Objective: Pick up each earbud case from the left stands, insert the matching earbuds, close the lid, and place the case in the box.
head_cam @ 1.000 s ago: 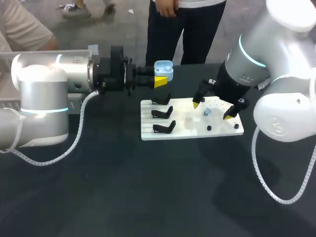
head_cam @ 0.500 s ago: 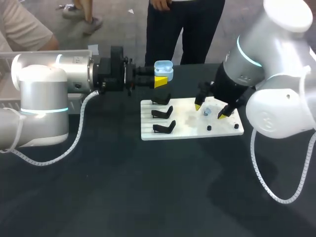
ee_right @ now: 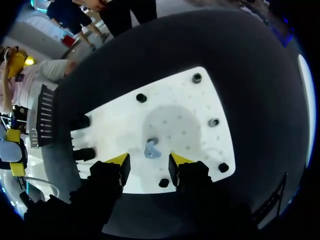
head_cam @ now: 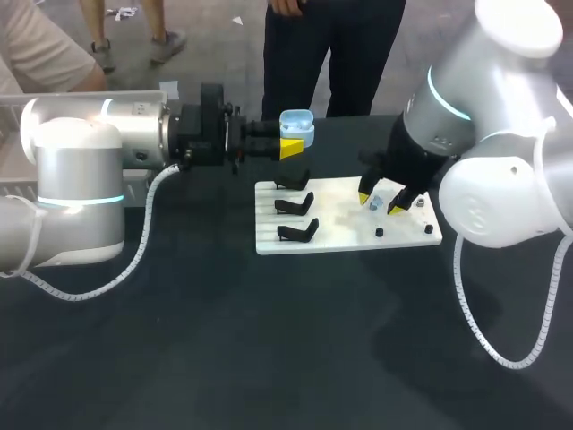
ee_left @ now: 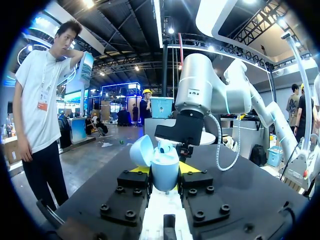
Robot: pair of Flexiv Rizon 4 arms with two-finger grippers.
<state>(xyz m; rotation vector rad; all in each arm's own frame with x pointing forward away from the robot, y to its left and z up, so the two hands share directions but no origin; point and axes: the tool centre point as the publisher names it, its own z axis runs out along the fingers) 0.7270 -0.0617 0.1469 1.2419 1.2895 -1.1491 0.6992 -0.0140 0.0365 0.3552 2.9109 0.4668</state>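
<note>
Dark table (head_cam: 224, 340), white board (head_cam: 340, 224) (bearing black stands (head_cam: 296, 204))

Pale-blue rounded plastic earbud case (head_cam: 297, 124): lid hinged open, upright, clamped in the jaws of the left gripper (head_cam: 288, 145) and held clear of the worktop, just behind the three black stands (head_cam: 295, 205). Stands sit in a row on the left part of the white board (head_cam: 340, 235). One small pale-blue earbud (ee_right: 151, 148) lies on the board's right half, between the spread tips of the right gripper (ee_right: 149, 160), touching neither.

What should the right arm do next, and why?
Probably ease down and close. The right gripper is open, its fingers either side of the small blue earbud on the white board, not gripping it. The left gripper holds the earbud case with its lid open.
</note>
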